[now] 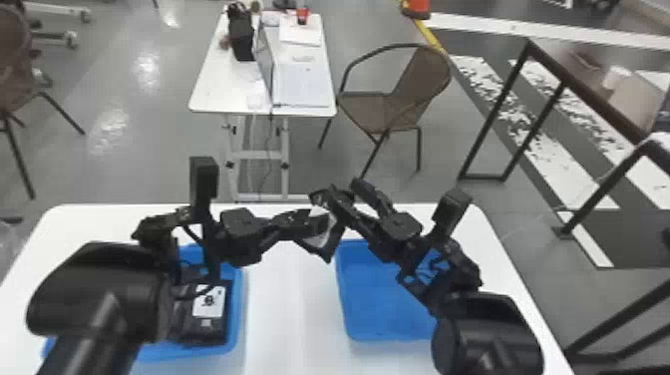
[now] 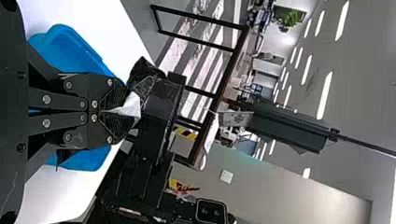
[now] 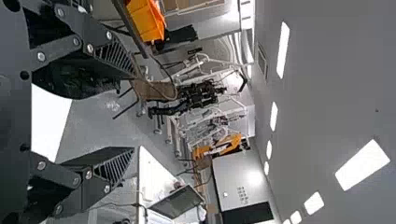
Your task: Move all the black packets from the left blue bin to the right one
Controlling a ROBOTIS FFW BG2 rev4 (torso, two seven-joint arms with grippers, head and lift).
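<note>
Black packets (image 1: 213, 331) lie in the left blue bin (image 1: 238, 309), well to the left of the right blue bin (image 1: 379, 314), with the left arm (image 1: 104, 294) covering part of them. Both bins sit on the near white surface (image 1: 289, 319), and the right arm (image 1: 486, 329) passes over the right side of the right bin. Above that bin's far left corner, another black packet (image 1: 323, 240) with a white part hangs clear of the surface. Its white part is pinched between the tips of the left gripper (image 1: 316, 223), whose fingers are pressed narrow, and its dark part sticks out past them. The right gripper (image 1: 345, 190) is beside it, also above the far edge of the right bin, its fingers spread wide; whether either one touches the packet I cannot tell. Well beyond the right bin stand a brown chair (image 1: 414, 94) and, farther left, a second white surface (image 1: 214, 94) with a laptop (image 1: 264, 65). Off to that bin's far right is a dark metal frame (image 1: 541, 132).
</note>
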